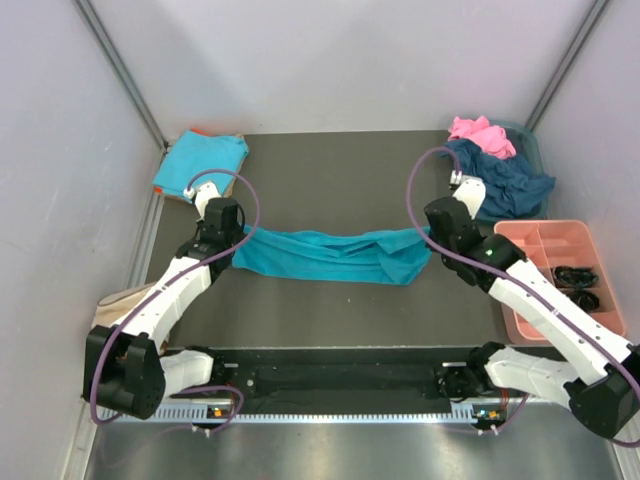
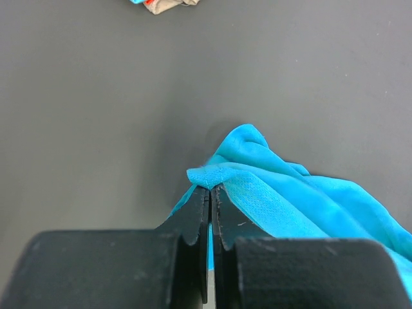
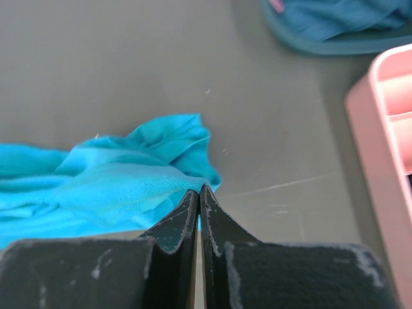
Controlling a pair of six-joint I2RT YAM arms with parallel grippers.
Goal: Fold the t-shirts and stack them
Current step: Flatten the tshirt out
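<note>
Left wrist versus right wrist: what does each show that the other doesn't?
Only left wrist: the left hand shut on one end of the teal shirt, and a scrap of cloth at the top edge. Only right wrist: the right hand shut on the other end, the pink tray, and a bin holding blue cloth. Both: the shirt on the dark table.

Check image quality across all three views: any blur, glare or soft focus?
Top external: even, soft light, sharp, mild sheen on the metal ledge. Left wrist: turquoise t-shirt weave crisp, left gripper body soft near the lens. Right wrist: right gripper likewise, pink tray blurred at the edge.
</note>
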